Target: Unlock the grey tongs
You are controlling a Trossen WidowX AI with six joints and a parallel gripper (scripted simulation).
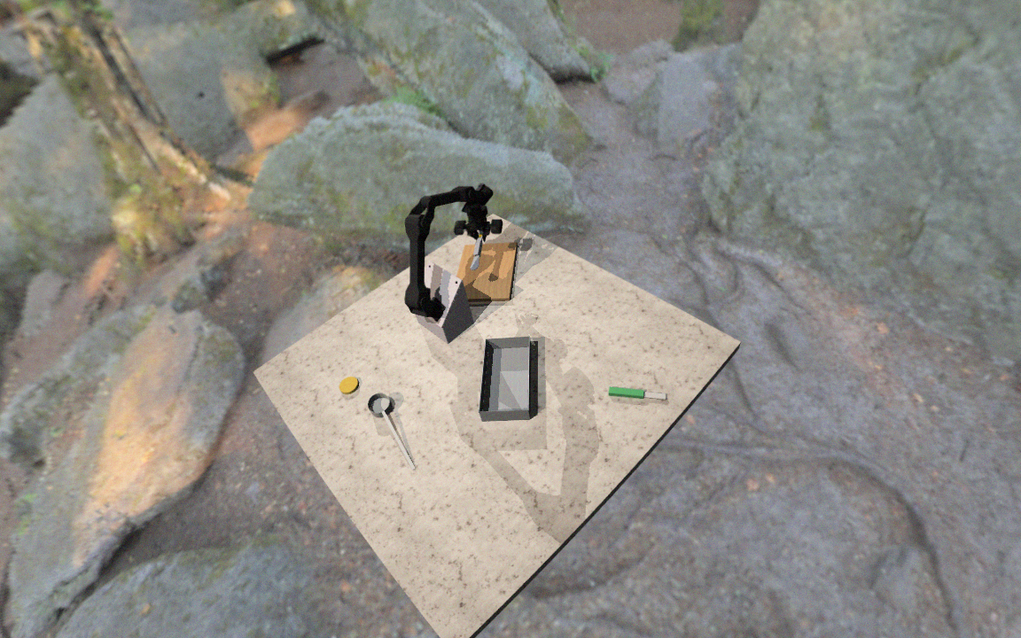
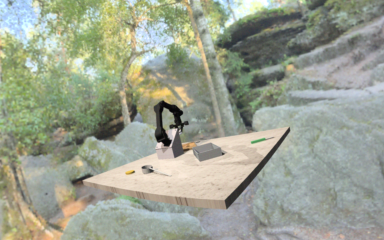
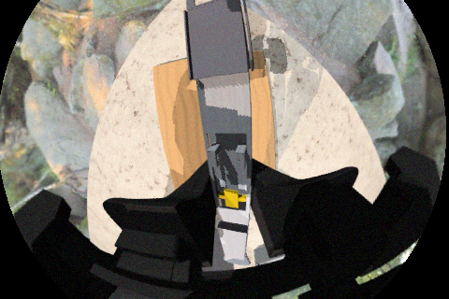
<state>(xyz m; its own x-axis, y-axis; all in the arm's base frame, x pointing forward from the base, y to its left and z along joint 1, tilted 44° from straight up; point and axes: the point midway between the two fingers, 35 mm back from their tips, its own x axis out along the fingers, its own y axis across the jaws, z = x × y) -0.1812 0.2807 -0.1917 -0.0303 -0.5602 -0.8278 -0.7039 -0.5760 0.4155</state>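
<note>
My gripper (image 1: 479,234) (image 2: 181,126) (image 3: 226,157) is shut on the grey tongs (image 1: 476,257) (image 2: 180,131) (image 3: 217,37), near the small yellow piece that shows in the wrist view. The tongs slope down from the fingers, above the wooden board (image 1: 502,288) (image 2: 192,145) (image 3: 167,98) and off its surface. Their two arms look close together in the wrist view; I cannot tell whether the lock is released. The grey roasting tin (image 1: 508,414) (image 2: 211,154) stands on the table with nothing across it.
The arm's wedge-shaped base (image 1: 459,319) (image 2: 166,153) stands beside the board. A small pan (image 1: 399,441) (image 2: 147,170) with a long handle and a yellow disc (image 1: 349,385) (image 2: 129,172) lie to the left. A green-handled tool (image 1: 626,392) (image 2: 258,140) lies at the right.
</note>
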